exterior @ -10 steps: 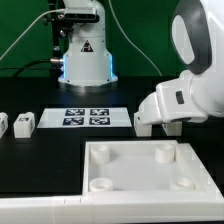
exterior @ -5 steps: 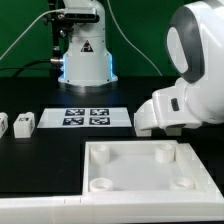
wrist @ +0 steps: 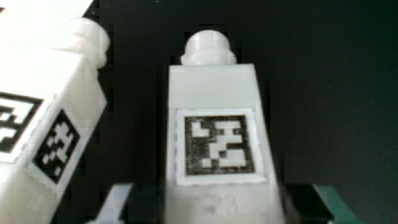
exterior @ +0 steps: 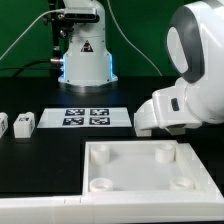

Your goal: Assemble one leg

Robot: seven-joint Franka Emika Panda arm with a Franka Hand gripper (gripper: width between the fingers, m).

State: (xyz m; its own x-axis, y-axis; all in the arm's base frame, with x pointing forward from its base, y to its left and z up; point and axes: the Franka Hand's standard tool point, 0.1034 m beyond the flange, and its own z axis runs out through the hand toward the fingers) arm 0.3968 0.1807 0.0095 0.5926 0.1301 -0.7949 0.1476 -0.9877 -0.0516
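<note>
My pincer [wrist: 210, 197] straddles leg [wrist: 217, 120]; leg's long axis runs straight out from between my fingers. Second leg [wrist: 54, 120] just beside. Clamped or merely spread: cannot tell.

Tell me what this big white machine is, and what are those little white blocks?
It is a robot arm that puts small furniture together. One picture comes from a camera standing off the arm; the other from a camera on its wrist, looking past the gripper. On the black table lie a big white panel with round holes, a flat marker board with black-and-white squares, and small white legs. In the wrist view one leg sits between the open fingers, another leg beside it. Nothing looks held yet.
</note>
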